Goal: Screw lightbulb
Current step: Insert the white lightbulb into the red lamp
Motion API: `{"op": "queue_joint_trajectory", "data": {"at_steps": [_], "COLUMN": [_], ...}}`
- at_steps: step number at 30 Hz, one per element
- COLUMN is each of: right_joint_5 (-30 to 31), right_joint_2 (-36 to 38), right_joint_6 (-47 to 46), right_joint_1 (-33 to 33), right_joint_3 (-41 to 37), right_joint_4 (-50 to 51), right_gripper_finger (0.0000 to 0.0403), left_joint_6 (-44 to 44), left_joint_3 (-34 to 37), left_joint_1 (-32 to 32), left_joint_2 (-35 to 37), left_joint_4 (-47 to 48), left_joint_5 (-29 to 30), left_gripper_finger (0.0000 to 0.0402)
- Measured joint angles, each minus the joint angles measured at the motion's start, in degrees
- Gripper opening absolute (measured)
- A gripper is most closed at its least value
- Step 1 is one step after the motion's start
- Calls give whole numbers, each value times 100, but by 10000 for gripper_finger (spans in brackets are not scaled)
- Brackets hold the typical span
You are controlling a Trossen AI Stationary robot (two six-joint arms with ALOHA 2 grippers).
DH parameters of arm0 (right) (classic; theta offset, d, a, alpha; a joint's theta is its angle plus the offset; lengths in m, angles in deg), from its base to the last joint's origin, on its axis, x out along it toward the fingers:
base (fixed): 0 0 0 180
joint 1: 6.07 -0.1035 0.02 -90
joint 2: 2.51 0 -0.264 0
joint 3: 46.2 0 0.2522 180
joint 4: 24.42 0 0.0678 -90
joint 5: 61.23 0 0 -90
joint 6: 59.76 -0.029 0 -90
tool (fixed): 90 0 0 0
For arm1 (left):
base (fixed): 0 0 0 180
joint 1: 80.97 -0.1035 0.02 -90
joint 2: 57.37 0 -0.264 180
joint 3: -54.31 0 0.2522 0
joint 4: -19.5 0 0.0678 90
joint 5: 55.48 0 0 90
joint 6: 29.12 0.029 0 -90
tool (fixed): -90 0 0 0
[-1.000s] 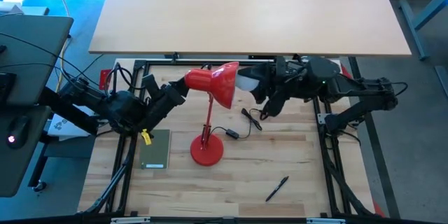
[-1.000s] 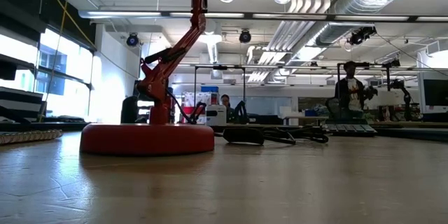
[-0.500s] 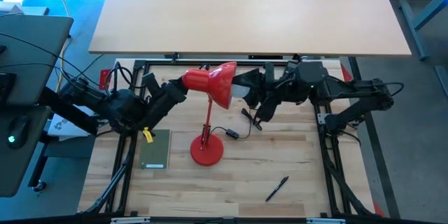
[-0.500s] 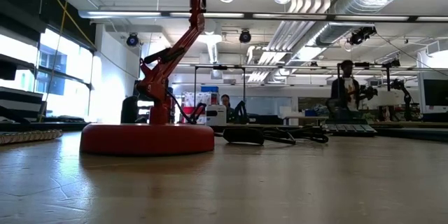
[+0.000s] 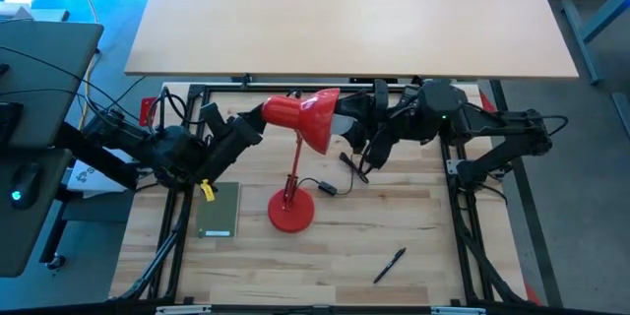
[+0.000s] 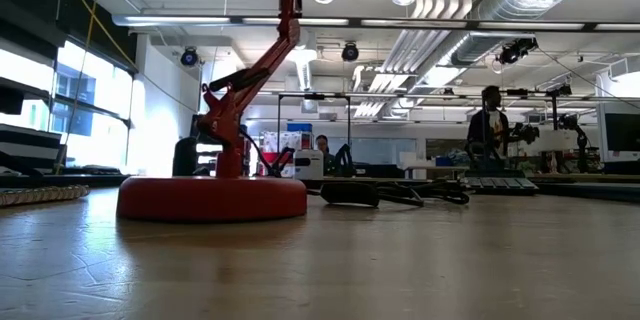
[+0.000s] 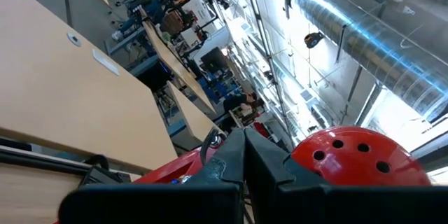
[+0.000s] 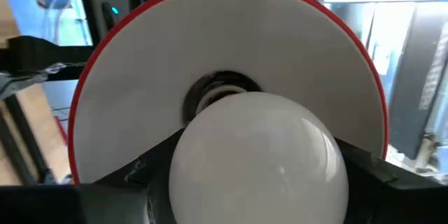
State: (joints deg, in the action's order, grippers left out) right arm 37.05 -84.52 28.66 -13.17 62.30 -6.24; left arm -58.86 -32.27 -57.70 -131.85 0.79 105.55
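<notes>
The red desk lamp stands on its round base [image 5: 291,210] mid-table, its shade [image 5: 313,118] raised high and turned toward the table's right edge. My left gripper [image 5: 258,125] is shut at the back of the lamp head. From the right, my right gripper [image 5: 347,126] holds the white lightbulb [image 8: 259,157] at the shade's mouth. The bulb's narrow end points at the dark socket [image 8: 215,89] in the shade's white inside [image 8: 231,49]. Whether the bulb's base has entered the socket is hidden by the globe. My left gripper is shut on the lamp just behind the shade's red dome [image 7: 350,157], coming roughly level from the table's left. The fingers [image 7: 231,161] cover the exact spot. The lamp's base stays on the table. My right gripper pinches the lightbulb's round globe [image 8: 210,175] between its two fingers [image 8: 371,178], one on either side. The fingers come roughly level from the table's right, along the bulb's axis. The bulb is lifted clear of the table, its narrow end toward the socket.
A black pen [image 5: 390,265] lies near the front right. A green notebook [image 5: 219,210] lies left of the lamp base. The lamp's black cord and switch [image 5: 325,188] trail to the base's right. A larger tabletop [image 5: 345,20] lies beyond the far edge. People stand in the room behind.
My right gripper has edged toward the shade with the lightbulb, so less of the bulb shows between fingers and shade. The lamp head has swayed slightly right.
</notes>
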Motion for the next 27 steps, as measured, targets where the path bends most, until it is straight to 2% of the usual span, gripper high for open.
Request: {"op": "queue_joint_trajectory", "data": {"at_steps": [6, 15, 24, 27], "right_joint_5": [149, 599, 650, 653], "right_joint_2": [-127, -385, -383, -383], "right_joint_6": [106, 1072, 904, 490], "right_joint_1": [9, 7, -7, -48], "right_joint_3": [11, 11, 11, 11], "right_joint_4": [48, -552, -511, -535], "right_gripper_finger": [251, 251, 251, 251], "left_joint_6": [-6, -17, -2, 103], "left_joint_3": [0, 0, 0, 0], "left_joint_1": [0, 0, 0, 0], "left_joint_2": [0, 11, 9, 9], "left_joint_4": [-2, -40, -40, -39], "left_joint_5": [0, 82, 37, 8], "left_gripper_finger": [0, 0, 0, 0]}}
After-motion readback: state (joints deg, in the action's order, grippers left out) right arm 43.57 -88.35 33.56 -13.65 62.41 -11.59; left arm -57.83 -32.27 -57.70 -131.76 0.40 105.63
